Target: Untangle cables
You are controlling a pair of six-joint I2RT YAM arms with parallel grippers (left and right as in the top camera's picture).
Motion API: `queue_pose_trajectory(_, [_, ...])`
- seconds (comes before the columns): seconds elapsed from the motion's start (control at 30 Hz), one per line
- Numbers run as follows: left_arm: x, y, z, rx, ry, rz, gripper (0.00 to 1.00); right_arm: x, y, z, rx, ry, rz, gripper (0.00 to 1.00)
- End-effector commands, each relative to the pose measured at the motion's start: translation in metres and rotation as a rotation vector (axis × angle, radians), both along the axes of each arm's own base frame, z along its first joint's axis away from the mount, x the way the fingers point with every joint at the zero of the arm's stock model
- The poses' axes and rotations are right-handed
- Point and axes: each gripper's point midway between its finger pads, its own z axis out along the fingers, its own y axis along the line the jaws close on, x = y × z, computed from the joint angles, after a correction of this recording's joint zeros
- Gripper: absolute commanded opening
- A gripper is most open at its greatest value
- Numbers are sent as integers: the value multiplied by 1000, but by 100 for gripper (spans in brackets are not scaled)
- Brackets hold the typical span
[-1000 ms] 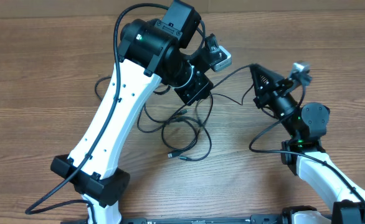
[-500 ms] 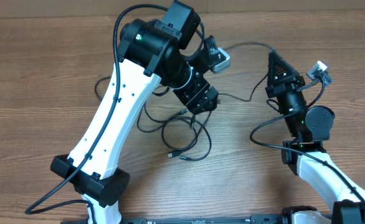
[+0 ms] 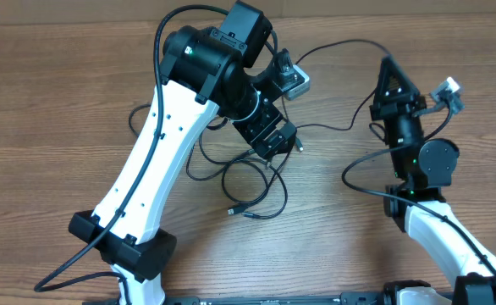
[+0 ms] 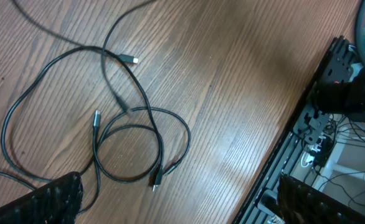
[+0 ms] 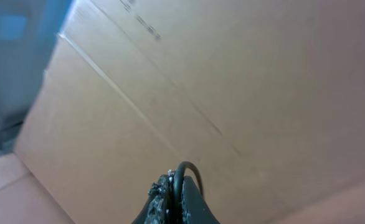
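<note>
Several thin black cables (image 3: 250,182) lie in loose loops on the wooden table (image 3: 62,102), under and in front of my left arm. In the left wrist view the cables (image 4: 142,134) cross each other, with small plugs (image 4: 134,60) at their ends. My left gripper (image 3: 283,140) hovers over them, open wide with nothing between its fingers (image 4: 45,199). My right gripper (image 3: 390,72) points up and away, shut on one cable (image 5: 182,171). That cable (image 3: 341,42) arcs from the right gripper's tip back toward the left arm.
A brown cardboard surface (image 5: 232,93) fills the right wrist view. A black metal rail with wiring (image 4: 307,137) runs along the table's edge. A thicker arm wire (image 3: 358,182) loops beside the right arm's base. The left arm (image 3: 159,144) hides part of the tangle.
My left gripper has opened from shut. My right gripper has swung right and toward the far edge, pulling its cable out longer.
</note>
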Motion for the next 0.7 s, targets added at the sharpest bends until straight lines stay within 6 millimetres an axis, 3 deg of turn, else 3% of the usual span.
queue_pose_trajectory(0.0, [2, 0, -3, 9, 3, 5, 100, 2, -7, 32, 58, -69, -12, 4])
queue_pose_trajectory(0.33, [2, 1, -3, 13, 5, 6, 100, 0, -5, 95, 202, -184, 73, 4])
queue_pose_trajectory(0.67, [6, 2, -4, 23, -18, 11, 100, -3, 6, 102, 281, -178, 184, 4])
